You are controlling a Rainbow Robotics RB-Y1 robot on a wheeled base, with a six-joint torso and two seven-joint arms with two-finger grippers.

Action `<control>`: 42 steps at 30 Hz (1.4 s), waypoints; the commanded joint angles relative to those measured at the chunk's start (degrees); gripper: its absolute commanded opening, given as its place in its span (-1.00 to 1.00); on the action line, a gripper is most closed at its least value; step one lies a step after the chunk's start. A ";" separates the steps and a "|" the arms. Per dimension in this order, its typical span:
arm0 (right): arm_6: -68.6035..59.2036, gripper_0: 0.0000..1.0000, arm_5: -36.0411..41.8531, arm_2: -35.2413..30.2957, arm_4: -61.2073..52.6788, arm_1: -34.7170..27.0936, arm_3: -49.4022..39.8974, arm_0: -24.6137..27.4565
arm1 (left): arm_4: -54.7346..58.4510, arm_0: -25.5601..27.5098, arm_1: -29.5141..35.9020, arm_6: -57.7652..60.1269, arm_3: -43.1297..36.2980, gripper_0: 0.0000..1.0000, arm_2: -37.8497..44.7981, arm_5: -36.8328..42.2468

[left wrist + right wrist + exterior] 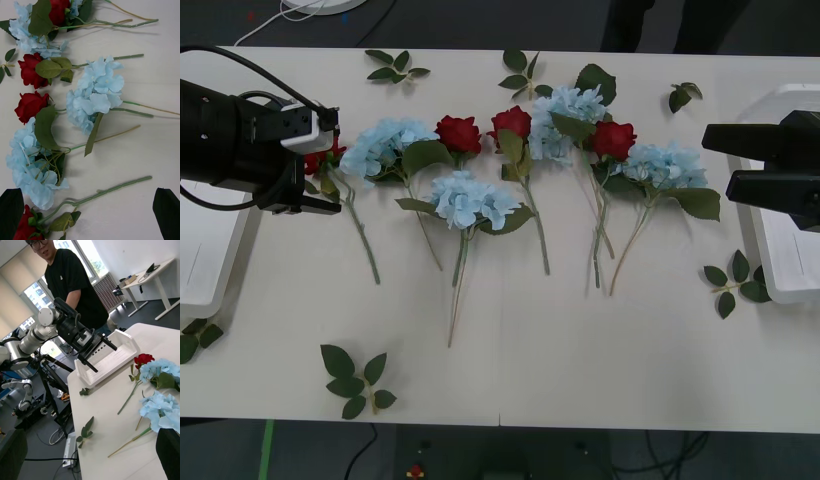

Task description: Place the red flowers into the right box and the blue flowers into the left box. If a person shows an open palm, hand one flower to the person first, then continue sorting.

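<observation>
White plastic trays, the left box [205,260] and right box [780,250], hold nothing visible; red flowers [458,133] and blue flowers [473,198] lie mid-counter [580,360]. Left end effector [320,160] gapes empty near the counter's left edge; right end effector [725,160] likewise, opposite.

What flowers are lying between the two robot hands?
In the front view, between the left gripper and right gripper, red flowers and blue flowers lie in a row on the table.

The flowers [480,170] lie in a row across the counter [580,370], between the left box [205,250] and the right box [780,250] at its ends.
</observation>
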 commanded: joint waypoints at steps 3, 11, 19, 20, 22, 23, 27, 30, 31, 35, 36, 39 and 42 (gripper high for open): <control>1.05 1.00 1.01 -0.90 -1.78 -2.53 -1.42 3.04 | 0.38 0.77 1.52 0.84 -0.08 1.00 0.91 -0.65; 1.32 1.00 1.89 -0.99 -2.31 -3.15 -1.42 3.48 | 0.38 0.77 1.52 0.84 -0.08 1.00 0.91 -0.65; 1.41 1.00 1.89 -1.08 -2.39 -3.15 -1.42 3.56 | 0.38 0.77 1.52 0.84 -0.08 1.00 0.91 -0.65; 1.41 1.00 1.81 -0.99 -2.31 -2.88 -1.24 3.83 | 0.38 0.77 1.52 0.84 -0.08 1.00 0.91 -0.65; 1.41 1.00 1.45 -1.08 -2.31 -2.97 -1.15 3.83 | 0.38 0.77 1.52 0.84 -0.08 1.00 0.91 -0.65; 1.41 1.00 1.19 -1.17 -2.31 -3.32 -1.15 3.83 | 0.38 0.77 1.52 0.84 -0.08 1.00 0.91 -0.65; 0.97 1.00 -0.74 -1.17 -1.43 -3.94 -1.68 3.83 | 0.03 4.64 -0.50 0.84 1.59 1.00 -1.12 -0.21; -1.32 1.00 -6.02 -1.17 3.14 -4.64 -3.44 4.00 | 3.28 5.43 -0.67 0.84 2.12 1.00 -0.41 -2.32; -2.81 1.00 -7.86 -1.08 5.08 -4.90 -4.23 4.09 | 3.72 5.43 -0.41 0.84 2.12 1.00 -0.32 -2.40; -14.50 1.00 -14.89 -1.08 16.94 -5.52 -7.39 4.09 | 3.10 2.79 1.00 0.84 2.21 1.00 -0.24 -1.61; -16.61 1.00 -15.60 -1.08 18.70 -5.61 -7.75 4.09 | 3.02 2.09 1.35 1.59 2.29 1.00 -0.15 -1.00; -30.76 1.00 -17.27 -1.08 30.92 -5.61 -9.77 4.00 | 3.72 -2.74 2.49 12.31 4.67 1.00 -0.24 2.96; -46.05 1.00 -17.18 0.15 42.87 -5.70 -11.79 3.65 | 2.93 -8.19 2.67 28.39 7.92 1.00 -0.85 7.26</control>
